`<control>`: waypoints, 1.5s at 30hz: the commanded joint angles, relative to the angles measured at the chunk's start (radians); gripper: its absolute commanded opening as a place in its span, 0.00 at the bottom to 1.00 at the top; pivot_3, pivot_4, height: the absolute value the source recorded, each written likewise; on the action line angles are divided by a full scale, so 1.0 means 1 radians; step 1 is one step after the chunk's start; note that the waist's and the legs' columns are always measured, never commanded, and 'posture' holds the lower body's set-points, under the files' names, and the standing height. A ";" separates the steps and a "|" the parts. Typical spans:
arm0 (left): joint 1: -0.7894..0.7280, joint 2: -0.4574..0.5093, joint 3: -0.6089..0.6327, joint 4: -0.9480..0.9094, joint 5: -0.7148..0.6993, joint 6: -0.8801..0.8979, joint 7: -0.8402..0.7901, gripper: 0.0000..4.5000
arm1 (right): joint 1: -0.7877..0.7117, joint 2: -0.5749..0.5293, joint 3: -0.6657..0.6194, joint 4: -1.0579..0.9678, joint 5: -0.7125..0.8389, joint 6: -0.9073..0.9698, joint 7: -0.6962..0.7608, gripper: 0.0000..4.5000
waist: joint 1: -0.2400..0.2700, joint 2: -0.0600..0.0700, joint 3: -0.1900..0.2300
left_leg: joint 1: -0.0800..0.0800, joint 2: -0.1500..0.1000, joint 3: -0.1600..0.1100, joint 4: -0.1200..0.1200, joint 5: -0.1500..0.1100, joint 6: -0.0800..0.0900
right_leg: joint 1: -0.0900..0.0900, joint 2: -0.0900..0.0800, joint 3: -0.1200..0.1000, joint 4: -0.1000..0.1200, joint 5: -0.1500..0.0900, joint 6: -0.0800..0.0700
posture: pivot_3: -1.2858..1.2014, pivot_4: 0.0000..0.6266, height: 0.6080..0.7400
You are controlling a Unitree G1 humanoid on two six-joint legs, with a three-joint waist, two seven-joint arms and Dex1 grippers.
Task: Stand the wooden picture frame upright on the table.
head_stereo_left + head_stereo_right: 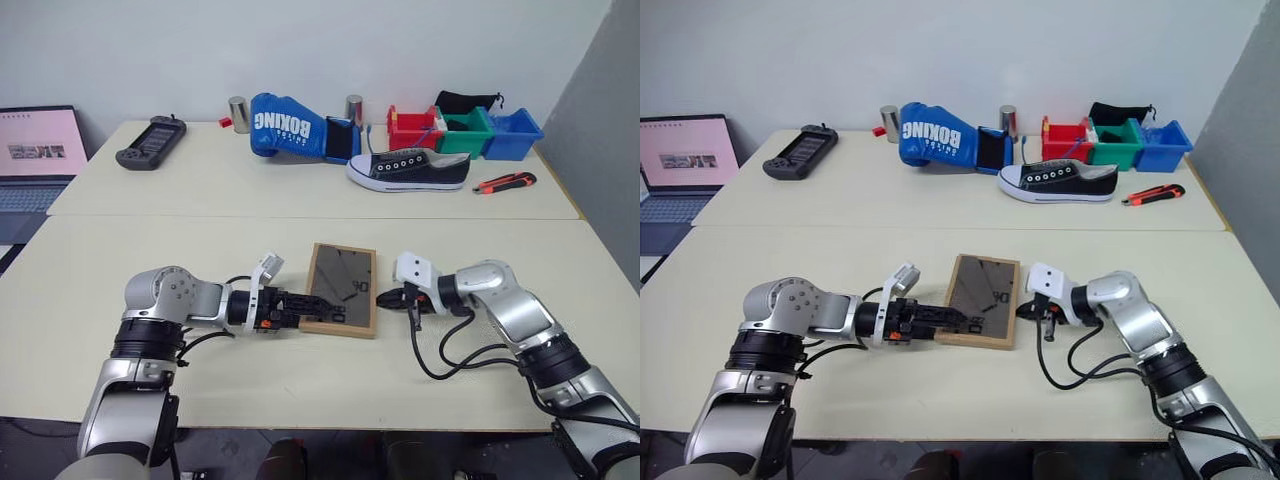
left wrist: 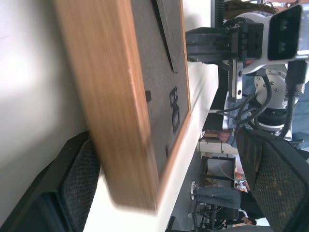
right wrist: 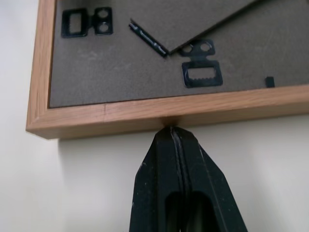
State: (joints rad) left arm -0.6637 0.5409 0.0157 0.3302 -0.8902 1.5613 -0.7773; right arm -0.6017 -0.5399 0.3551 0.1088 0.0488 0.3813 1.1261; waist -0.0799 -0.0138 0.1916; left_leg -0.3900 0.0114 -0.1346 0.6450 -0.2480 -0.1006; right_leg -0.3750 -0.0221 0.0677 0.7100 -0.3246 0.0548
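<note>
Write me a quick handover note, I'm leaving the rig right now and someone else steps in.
Left gripper: open, fingers straddling the near left edge of the wooden picture frame.
Right gripper: shut, tips against the frame's right edge.
Frame: flat on the table, dark back up, stand not folded out.
Done: both grippers at the frame.
Left: grip, lift, open the stand, set upright.

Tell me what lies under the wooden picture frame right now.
The wooden picture frame lies flat, grey back up, on the table, which shows around it. Its front faces down and is covered, as is the tabletop beneath.
</note>
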 commanded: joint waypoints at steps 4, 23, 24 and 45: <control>0.001 -0.033 -0.041 0.032 0.071 -0.026 0.021 0.99 | -0.035 0.030 0.009 -0.022 -0.011 -0.015 -0.019 0.00 | 0.008 0.000 0.000 | 0.000 0.000 -0.001 0.000 0.000 0.000 | 0.001 0.000 -0.001 -0.002 0.000 0.000 | 0.52 0.24 1.00; 0.025 -0.056 0.000 -0.003 0.063 -0.027 0.005 0.53 | -0.022 0.031 0.004 -0.026 -0.023 -0.025 -0.023 0.00 | 0.023 0.000 0.000 | -0.001 0.000 -0.001 -0.001 0.000 -0.001 | 0.002 -0.001 -0.002 -0.007 0.000 0.001 | 0.52 0.24 1.00; 0.025 -0.057 0.003 -0.004 0.063 -0.027 0.005 0.50 | -0.021 0.031 0.004 -0.026 -0.023 -0.025 -0.023 0.00 | 0.023 0.000 0.000 | -0.002 0.000 -0.001 -0.001 0.000 -0.001 | 0.002 -0.001 -0.002 -0.008 0.000 0.001 | 0.52 0.24 1.00; 0.014 -0.143 0.262 -0.193 -0.033 0.008 0.096 0.29 | -0.099 -0.179 -0.198 0.094 0.072 0.027 0.051 0.00 | 0.024 0.000 0.000 | -0.008 0.000 -0.001 -0.001 0.001 -0.001 | -0.001 -0.001 -0.003 -0.013 0.001 0.002 | 0.52 0.24 1.00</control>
State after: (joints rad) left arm -0.6400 0.4278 0.2134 0.2266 -0.8616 1.5639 -0.6945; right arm -0.6386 -0.6991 0.2229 0.1888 0.0819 0.3913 1.1629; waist -0.0555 -0.0141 0.1921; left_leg -0.3981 0.0109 -0.1359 0.6436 -0.2474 -0.1017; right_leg -0.3767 -0.0236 0.0649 0.6967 -0.3232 0.0568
